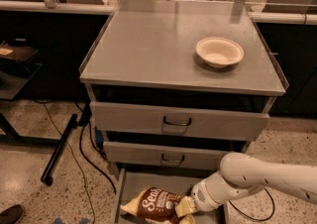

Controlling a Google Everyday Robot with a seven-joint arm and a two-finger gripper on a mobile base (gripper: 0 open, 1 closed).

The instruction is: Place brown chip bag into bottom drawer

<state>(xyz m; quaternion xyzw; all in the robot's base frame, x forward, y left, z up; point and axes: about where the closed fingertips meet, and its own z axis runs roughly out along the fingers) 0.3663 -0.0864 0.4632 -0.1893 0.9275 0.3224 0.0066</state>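
The brown chip bag lies low over the open bottom drawer, at the bottom edge of the camera view, with its left end pointing towards the drawer's left wall. My gripper is at the bag's right end and shut on it. My white arm reaches in from the right, across the drawer's right half. The drawer's front part is cut off by the frame edge.
The two upper drawers are closed, each with a dark handle. A cream bowl stands on the grey cabinet top. Black cables and a dark pole lie on the floor to the left. A shoe is at the bottom left.
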